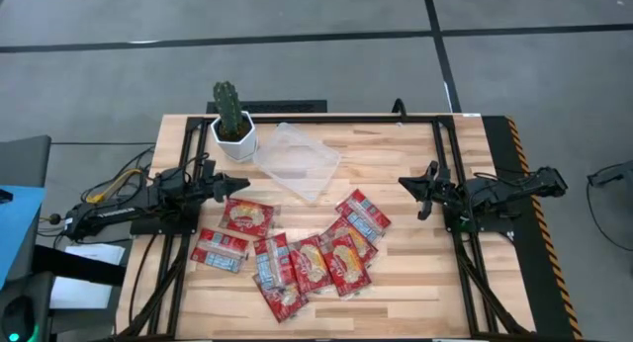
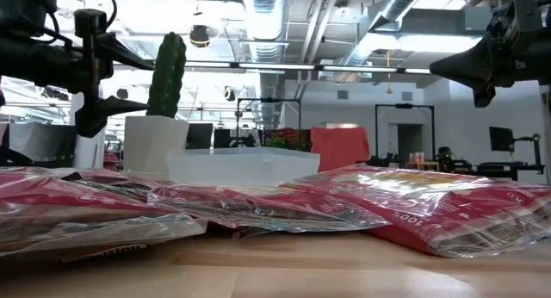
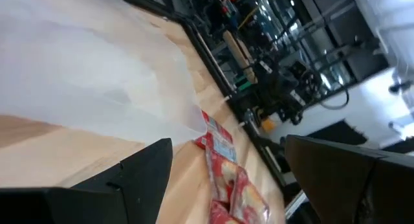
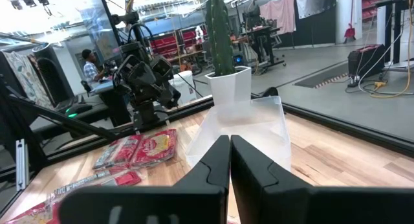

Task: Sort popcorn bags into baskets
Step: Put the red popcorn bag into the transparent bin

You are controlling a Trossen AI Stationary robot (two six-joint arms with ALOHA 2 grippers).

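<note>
Several shiny red popcorn bags [image 1: 297, 251] lie flat in a loose, partly overlapping cluster on the wooden table's near half, also seen as popcorn bags [image 2: 258, 207] in the low view. The clear plastic basket [image 1: 297, 161] sits flat behind them, beside the cactus pot. My left gripper [image 1: 240, 186] hovers open at the table's left side, above the bag nearest the pot, pointing right; its fingers touch nothing. My right gripper [image 1: 406, 184] hangs shut at the table's right side, pointing left toward the basket [image 4: 242, 130], clear of everything.
A white hexagonal pot with a green cactus [image 1: 231, 125] stands by the basket's left corner. Black rails [image 1: 445, 174] run along the table's left and right sides. Bare wood lies between the bags and my right gripper. A person [image 4: 90, 65] shows in the room behind.
</note>
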